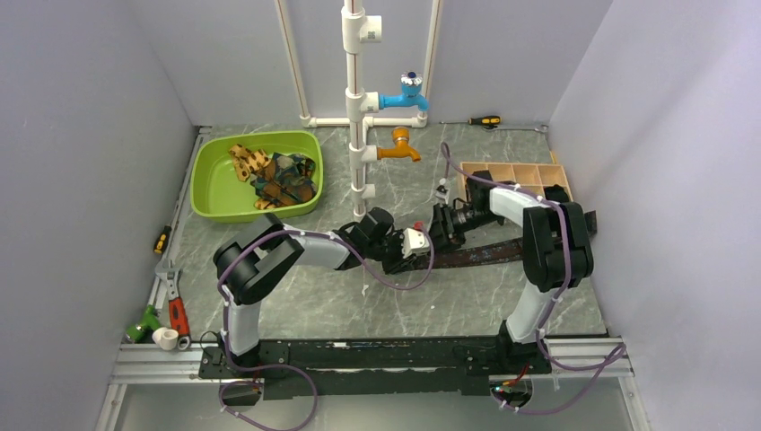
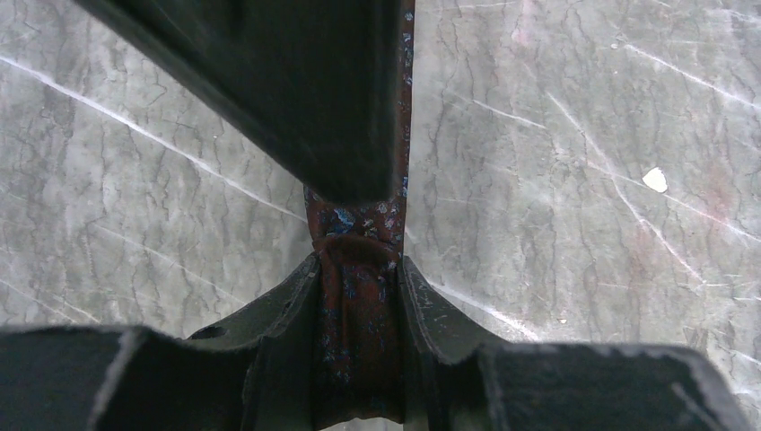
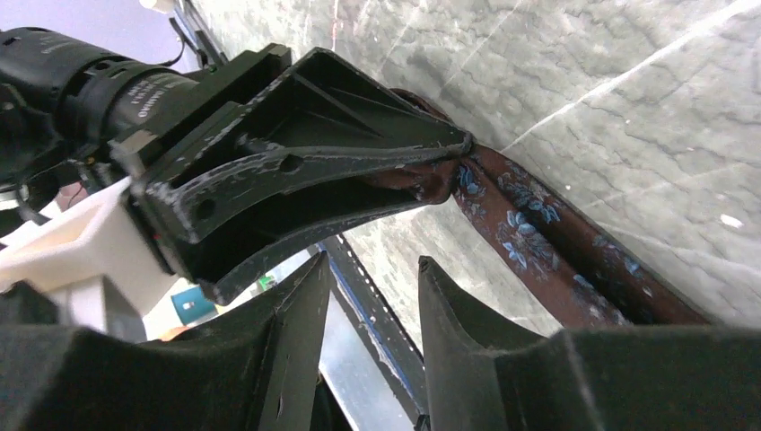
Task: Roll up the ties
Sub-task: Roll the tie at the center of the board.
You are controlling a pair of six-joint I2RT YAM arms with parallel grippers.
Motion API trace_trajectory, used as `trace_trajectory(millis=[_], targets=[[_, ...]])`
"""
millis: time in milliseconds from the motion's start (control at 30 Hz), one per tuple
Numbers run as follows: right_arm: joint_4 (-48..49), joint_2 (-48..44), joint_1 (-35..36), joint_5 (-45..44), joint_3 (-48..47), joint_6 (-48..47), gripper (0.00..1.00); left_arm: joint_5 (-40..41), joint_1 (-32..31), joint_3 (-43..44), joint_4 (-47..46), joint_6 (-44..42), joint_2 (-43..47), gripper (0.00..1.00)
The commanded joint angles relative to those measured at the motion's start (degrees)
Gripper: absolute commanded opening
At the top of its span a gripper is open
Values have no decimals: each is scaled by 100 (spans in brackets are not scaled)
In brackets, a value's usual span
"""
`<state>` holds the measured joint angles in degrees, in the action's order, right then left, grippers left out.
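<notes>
A dark brown tie with small blue speckles lies stretched along the marble table toward the right. My left gripper is shut on the folded near end of this tie, and the fabric fills the gap between its fingers. In the right wrist view the left gripper pinches the tie's end, and the tie runs off to the lower right. My right gripper hovers just beside it, open, with nothing between its fingers. From above, the two grippers nearly meet at mid-table.
A green basin at the back left holds several more ties. A white pipe stand with two taps rises behind the grippers. A wooden compartment box sits at the back right. Hand tools lie along the left edge.
</notes>
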<state>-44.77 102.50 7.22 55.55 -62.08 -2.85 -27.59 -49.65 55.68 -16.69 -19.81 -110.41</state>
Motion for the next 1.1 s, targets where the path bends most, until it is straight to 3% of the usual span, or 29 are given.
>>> trace_trajectory(millis=[0,433,600,667,733,767,933,1067], targets=[[1035,100,243,107,291,756,44,371,151,-470,1656,-22,-361,29],[1409,884,734,-231,146,800,40,234,211,-371,1656,141,-400,29],[1494,946,755,-456,191,809,28,140,234,-397,1622,138,-387,29],[1480,973,753,-487,152,798,18,108,230,-405,1606,113,-376,30],[1465,992,757,-582,171,805,2,78,242,-398,1602,128,-363,36],[1411,1015,757,-673,172,761,0,41,274,-448,1510,151,-317,46],[1233,1151,711,-1162,224,543,0,-527,699,-1270,98,449,268,71],[1152,1313,652,-1318,181,507,0,-665,831,-1851,-1159,516,592,74]])
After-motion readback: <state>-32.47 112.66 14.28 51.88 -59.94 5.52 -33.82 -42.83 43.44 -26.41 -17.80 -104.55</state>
